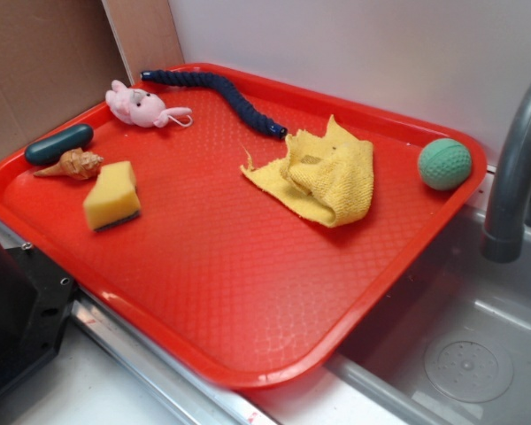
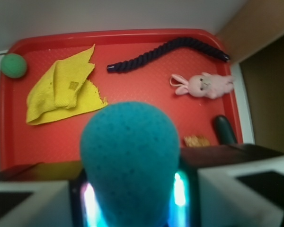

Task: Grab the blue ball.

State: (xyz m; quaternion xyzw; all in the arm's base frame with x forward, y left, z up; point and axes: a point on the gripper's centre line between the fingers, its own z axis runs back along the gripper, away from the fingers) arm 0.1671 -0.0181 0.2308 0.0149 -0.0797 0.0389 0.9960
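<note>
Between the jaws, close under the wrist camera: the blue ball [image 2: 130,161], teal, pitted, filling the lower centre of that view. The gripper [image 2: 132,201] is closed on it, one jaw against each flank, so no offset between claw and ball remains; being round, it has no long axis to line up. Judged status: grasp made, ball apparently held clear above the red tray [image 2: 132,34], near its edge by the sponge. The exterior view shows neither gripper nor blue ball. Other tray contents: mint-green ball [image 1: 443,164], far right corner, well apart and not the target; yellow cloth [image 1: 323,177], crumpled, toward the far edge; dark rope [image 1: 221,93] along the far edge; pink rabbit [image 1: 137,106], seashell [image 1: 73,164] and yellow sponge [image 1: 112,195] toward the left corner.
</note>
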